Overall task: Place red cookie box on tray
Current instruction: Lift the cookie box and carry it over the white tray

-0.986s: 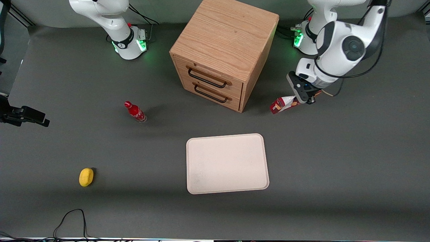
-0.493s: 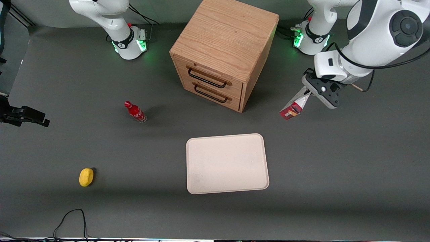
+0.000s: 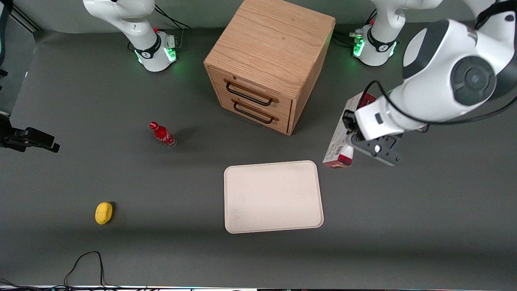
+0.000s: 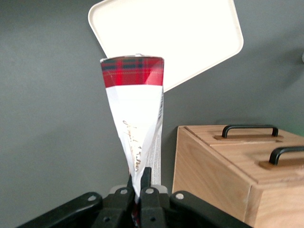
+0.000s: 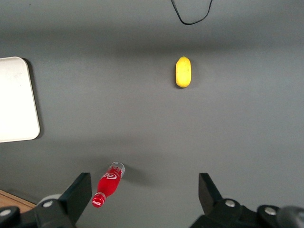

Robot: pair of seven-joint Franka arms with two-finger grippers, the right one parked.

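Yellow object [image 3: 104, 212] near the front camera toward the parked arm's end of the surface [image 3: 404, 226]; red bottle [image 3: 162, 134] upright, farther back. Wooden drawer cabinet [image 3: 268, 60] mid-surface, tray [image 3: 273, 197] flat in front of it, nearer the camera. Box [image 3: 341, 139] held off the surface, tilted, just beside the tray's corner toward the working arm's end, not over it. Gripper [image 4: 137, 190] jaws clamped on the box near its middle.
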